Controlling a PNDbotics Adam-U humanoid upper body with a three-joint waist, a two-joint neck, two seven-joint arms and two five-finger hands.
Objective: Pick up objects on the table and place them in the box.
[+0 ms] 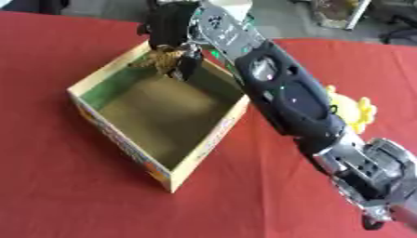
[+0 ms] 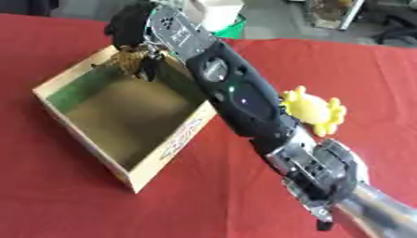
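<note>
The right hand (image 1: pixel 172 32) hung over the far corner of the box (image 1: pixel 208 142), fingers curled round a small brownish object (image 1: pixel 165 59) held just inside the rim, above the bare box floor. Release looked like the coming move: straight down, with open room toward the near walls. A yellow toy (image 2: pixel 313 110) lay on the red worktop (image 1: pixel 49 176) to the right of the box, close beside the right forearm, likely next. The left hand was out of sight.

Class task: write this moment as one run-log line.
right robot hand: holds brownish object over box far corner | yellow toy: on table, beside arm | left robot hand: unseen
</note>
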